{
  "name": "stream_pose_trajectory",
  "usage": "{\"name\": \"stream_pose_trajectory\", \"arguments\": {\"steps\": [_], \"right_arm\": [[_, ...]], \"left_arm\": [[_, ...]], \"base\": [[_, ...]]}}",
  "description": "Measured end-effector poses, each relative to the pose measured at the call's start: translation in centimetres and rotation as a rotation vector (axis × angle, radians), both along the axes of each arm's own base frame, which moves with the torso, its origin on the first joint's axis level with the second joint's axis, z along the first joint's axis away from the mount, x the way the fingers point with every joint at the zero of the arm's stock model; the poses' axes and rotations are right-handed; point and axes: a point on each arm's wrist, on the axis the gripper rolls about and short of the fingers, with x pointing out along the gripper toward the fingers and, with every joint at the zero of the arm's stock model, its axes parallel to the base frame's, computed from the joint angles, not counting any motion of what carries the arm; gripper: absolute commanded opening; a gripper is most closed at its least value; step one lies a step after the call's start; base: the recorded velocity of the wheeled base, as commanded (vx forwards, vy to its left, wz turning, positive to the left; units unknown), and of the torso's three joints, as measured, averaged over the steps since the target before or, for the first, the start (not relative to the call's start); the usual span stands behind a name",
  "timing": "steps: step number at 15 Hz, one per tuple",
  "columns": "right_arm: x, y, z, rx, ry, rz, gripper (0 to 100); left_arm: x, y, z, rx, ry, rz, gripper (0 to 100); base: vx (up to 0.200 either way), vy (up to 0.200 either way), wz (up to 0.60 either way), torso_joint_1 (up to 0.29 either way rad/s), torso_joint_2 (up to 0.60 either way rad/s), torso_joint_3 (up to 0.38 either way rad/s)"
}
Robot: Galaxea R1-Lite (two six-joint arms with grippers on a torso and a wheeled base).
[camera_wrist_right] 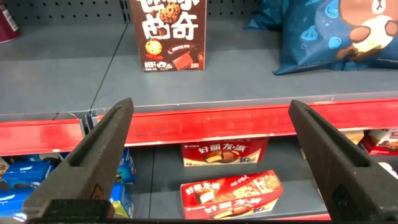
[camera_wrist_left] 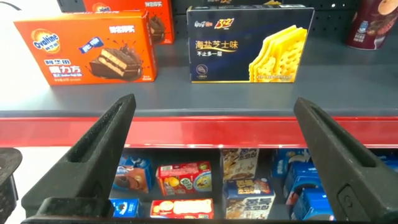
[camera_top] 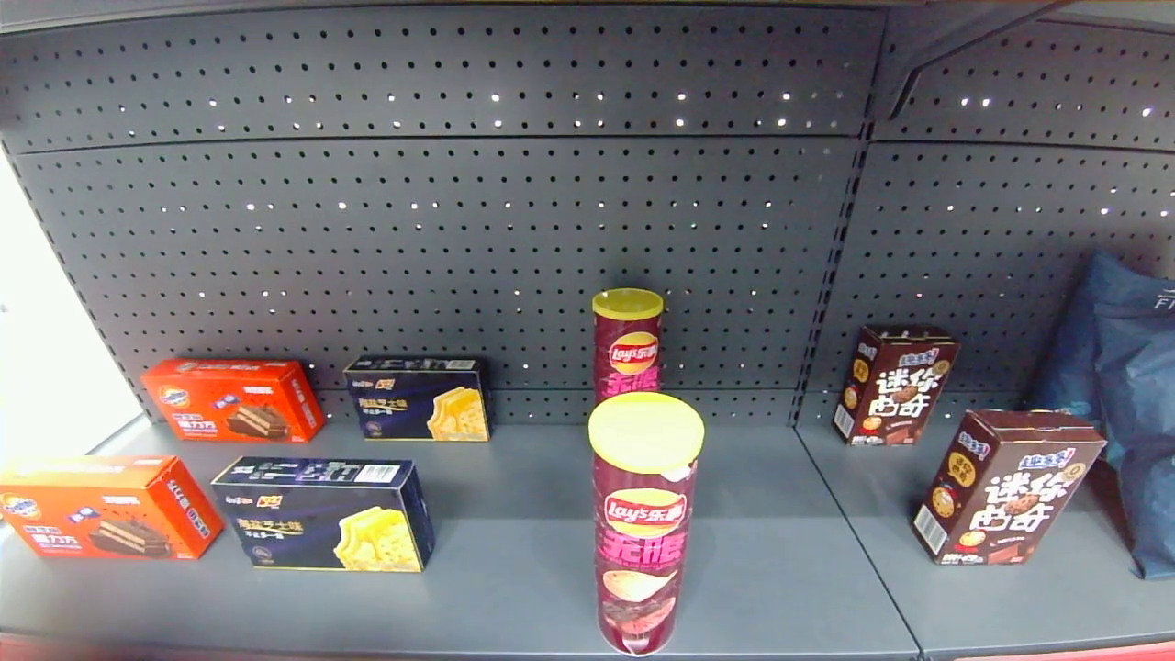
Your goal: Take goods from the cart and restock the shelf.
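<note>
On the grey shelf (camera_top: 514, 542) stand two maroon chip cans with yellow lids, one at the front (camera_top: 643, 523) and one behind it (camera_top: 627, 344). Two orange boxes (camera_top: 101, 507) (camera_top: 234, 399) and two navy cracker boxes (camera_top: 326, 514) (camera_top: 420, 397) lie to the left. Two brown cookie boxes (camera_top: 1005, 485) (camera_top: 892, 384) stand to the right. My left gripper (camera_wrist_left: 217, 162) is open in front of the shelf's red edge (camera_wrist_left: 205, 130), below the orange box (camera_wrist_left: 87, 51) and navy box (camera_wrist_left: 249, 45). My right gripper (camera_wrist_right: 217, 162) is open before the red edge (camera_wrist_right: 205, 124), below a brown cookie box (camera_wrist_right: 166, 34). Both hold nothing.
Blue snack bags (camera_top: 1124, 386) lean at the shelf's far right, also in the right wrist view (camera_wrist_right: 336, 31). A perforated back panel (camera_top: 459, 239) closes the shelf. The lower shelf holds several boxes (camera_wrist_left: 242, 186) and red boxes (camera_wrist_right: 230, 190).
</note>
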Motion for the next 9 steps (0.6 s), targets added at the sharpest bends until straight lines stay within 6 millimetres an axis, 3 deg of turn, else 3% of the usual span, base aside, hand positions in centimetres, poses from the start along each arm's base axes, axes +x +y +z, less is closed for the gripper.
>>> {"name": "stream_pose_trajectory", "arguments": {"steps": [9], "right_arm": [[0.0, 0.0, 0.0, 0.001, 0.0, 0.002, 100]], "left_arm": [[-0.01, 0.0, 0.03, -0.003, -0.002, 0.001, 100]], "base": [[0.0, 0.0, 0.0, 0.0, 0.0, 0.0]]}}
